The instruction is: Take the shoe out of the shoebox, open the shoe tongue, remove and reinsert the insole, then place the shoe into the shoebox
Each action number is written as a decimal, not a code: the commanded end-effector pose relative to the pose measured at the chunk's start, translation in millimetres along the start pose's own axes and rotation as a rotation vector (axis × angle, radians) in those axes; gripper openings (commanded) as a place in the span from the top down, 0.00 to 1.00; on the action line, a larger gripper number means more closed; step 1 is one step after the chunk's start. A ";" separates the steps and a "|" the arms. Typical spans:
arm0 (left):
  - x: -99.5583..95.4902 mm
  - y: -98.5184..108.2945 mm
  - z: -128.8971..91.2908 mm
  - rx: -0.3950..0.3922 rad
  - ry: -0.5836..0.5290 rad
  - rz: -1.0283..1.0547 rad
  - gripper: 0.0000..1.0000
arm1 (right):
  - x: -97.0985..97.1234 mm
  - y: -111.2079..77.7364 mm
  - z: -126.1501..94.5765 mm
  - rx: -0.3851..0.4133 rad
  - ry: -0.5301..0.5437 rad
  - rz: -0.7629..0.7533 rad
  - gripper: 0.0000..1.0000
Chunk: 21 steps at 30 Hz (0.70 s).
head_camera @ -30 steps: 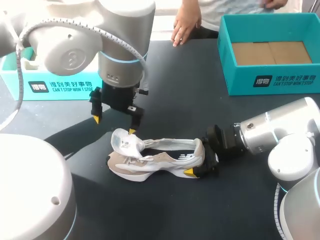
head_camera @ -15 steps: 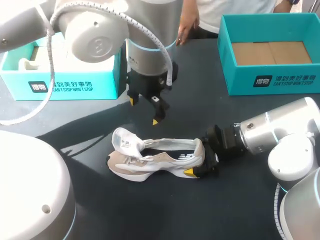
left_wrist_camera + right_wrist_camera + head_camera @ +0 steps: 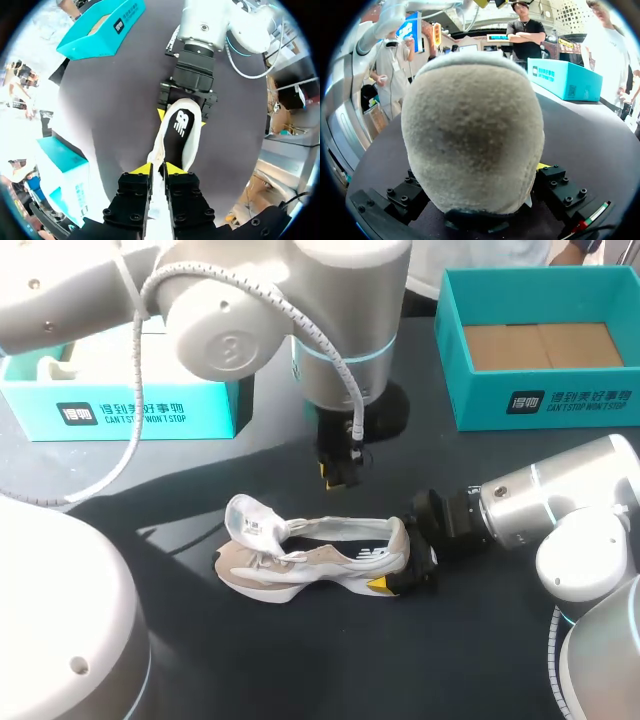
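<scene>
A beige and white shoe [image 3: 320, 558] lies on the dark table, toe toward my left, its white tongue [image 3: 250, 523] pulled up. Its dark insole [image 3: 181, 127] shows inside the opening. My right gripper [image 3: 405, 568] is shut on the heel [image 3: 470, 130], one finger on each side. My left gripper [image 3: 338, 478] hangs in the air behind the shoe's middle, fingers nearly together and nothing between them. In the left wrist view the left gripper [image 3: 158, 169] looks down along the shoe [image 3: 172, 150] toward the right gripper [image 3: 182, 117].
An open teal shoebox [image 3: 545, 400] with a cardboard floor stands at the back right. A second teal box [image 3: 130, 405] stands at the back left, partly behind my left arm. Bare table lies in front of the shoe.
My left gripper has left the tongue, risen and moved right to behind the shoe's middle, and its fingers have come together. The right arm and the shoe have kept still.
</scene>
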<state>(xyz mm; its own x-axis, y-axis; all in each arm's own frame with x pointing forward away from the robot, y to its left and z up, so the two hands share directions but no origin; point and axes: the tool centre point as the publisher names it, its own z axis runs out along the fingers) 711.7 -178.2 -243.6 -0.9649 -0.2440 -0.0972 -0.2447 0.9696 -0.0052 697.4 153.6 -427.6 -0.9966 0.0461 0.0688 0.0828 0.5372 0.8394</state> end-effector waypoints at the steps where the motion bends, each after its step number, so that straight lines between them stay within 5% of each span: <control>1: -3.3 11.0 2.2 0.249 0.074 0.777 1.00 | -4.1 -2.9 5.7 0.007 -0.001 0.001 1.00; 13: -3.3 11.0 2.2 0.249 0.074 0.777 1.00 | -4.1 -2.9 5.7 0.007 -0.001 0.001 1.00; 21: 11.1 3.5 43.4 0.301 0.152 0.754 1.00 | -4.1 -2.9 5.7 0.007 -0.001 0.001 1.00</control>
<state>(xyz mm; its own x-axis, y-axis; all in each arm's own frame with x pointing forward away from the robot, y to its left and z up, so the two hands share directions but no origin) 699.3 -176.5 -269.3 -0.9016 0.4285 -0.0591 0.4326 0.8945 -0.1129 697.4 153.6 -427.6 -0.9966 0.0461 0.0689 0.0828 0.5372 0.8394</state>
